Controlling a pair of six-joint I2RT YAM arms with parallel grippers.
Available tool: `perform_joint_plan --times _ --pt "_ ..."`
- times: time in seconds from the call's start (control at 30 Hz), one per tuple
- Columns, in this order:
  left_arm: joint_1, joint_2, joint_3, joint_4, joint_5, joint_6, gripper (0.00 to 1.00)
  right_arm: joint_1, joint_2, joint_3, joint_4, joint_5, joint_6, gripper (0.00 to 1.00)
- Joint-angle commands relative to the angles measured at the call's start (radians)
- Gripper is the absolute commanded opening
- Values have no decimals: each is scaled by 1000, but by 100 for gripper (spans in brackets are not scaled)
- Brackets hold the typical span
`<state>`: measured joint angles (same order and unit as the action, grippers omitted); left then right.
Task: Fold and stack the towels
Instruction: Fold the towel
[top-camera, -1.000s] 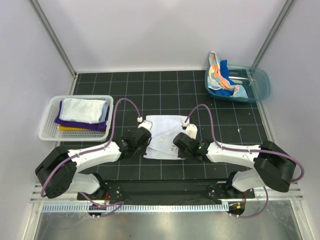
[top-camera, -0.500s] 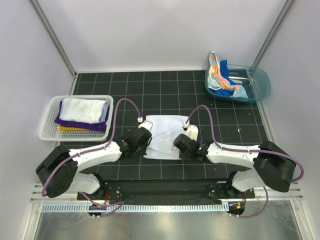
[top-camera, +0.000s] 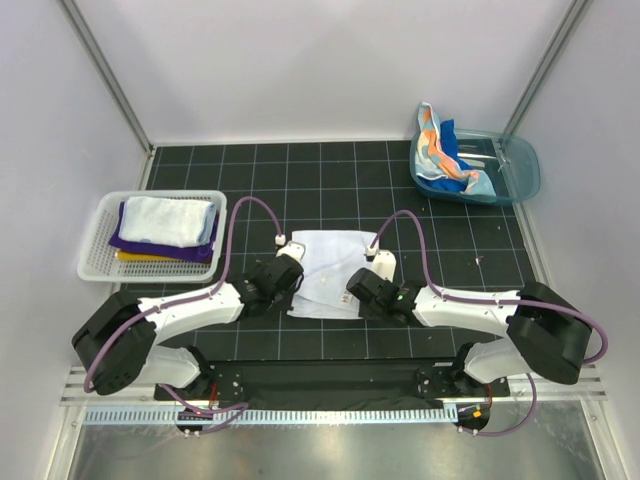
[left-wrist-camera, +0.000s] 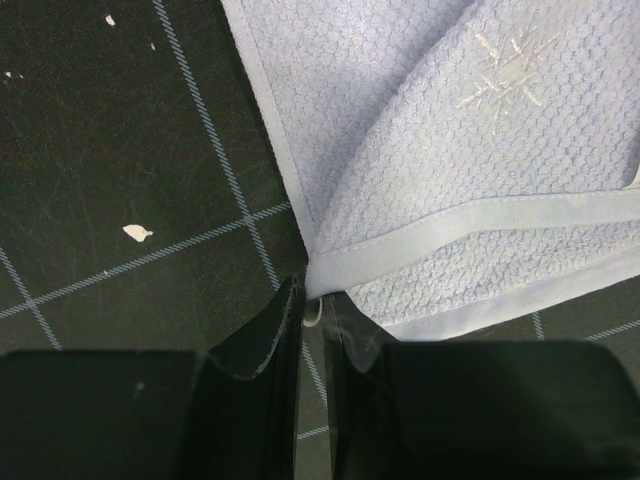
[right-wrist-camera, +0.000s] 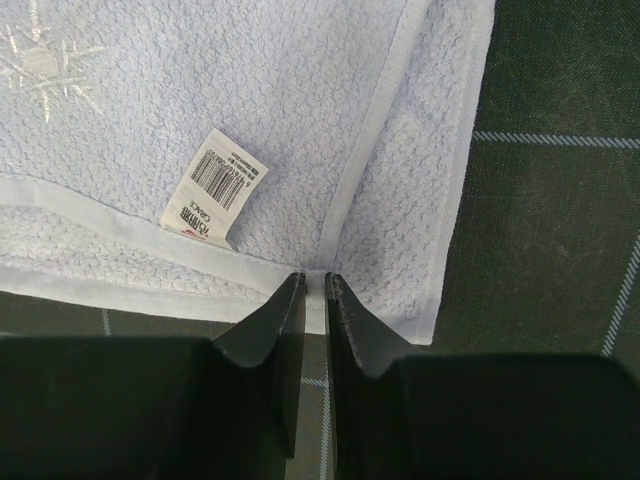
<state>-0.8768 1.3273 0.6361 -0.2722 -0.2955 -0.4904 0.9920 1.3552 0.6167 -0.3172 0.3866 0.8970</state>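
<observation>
Pale blue-white cloth towel (top-camera: 326, 265): left gripper (left-wrist-camera: 318, 300) pinches its seven-o'clock corner, right gripper (right-wrist-camera: 314, 285) its five-o'clock hem, apparently ready to fold.

One towel (top-camera: 325, 265) on the worktop (top-camera: 300, 180); three stacked in the one basket (top-camera: 95, 250); two in the one tub (top-camera: 525, 165) — six seen. Left claw (left-wrist-camera: 315, 300), right claw (right-wrist-camera: 313, 285) — two.
</observation>
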Motion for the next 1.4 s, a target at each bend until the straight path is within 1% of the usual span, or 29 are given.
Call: perform_joint_plan --times 0.0,0.23,0.33,0.43,0.8,1.03,1.37 --pt "-5 6 39 36 -5 3 17 7 4 6 23 23 14 20" --pt "-4 1 50 25 -5 12 17 7 -5 28 3 34 3 10" --pt "-4 3 57 21 -4 18 17 7 -11 38 -8 40 -1 7" --pt "-4 6 73 10 6 29 14 5 -27 52 -32 51 -6 4" --pt "-4 -4 105 -30 6 36 14 7 -102 86 -98 77 -17 3" --pt "-4 -30 120 -68 9 27 15 7 -195 92 -177 106 -17 3" --pt "-5 -31 140 -96 48 26 17 7 -269 52 -237 110 3 2"
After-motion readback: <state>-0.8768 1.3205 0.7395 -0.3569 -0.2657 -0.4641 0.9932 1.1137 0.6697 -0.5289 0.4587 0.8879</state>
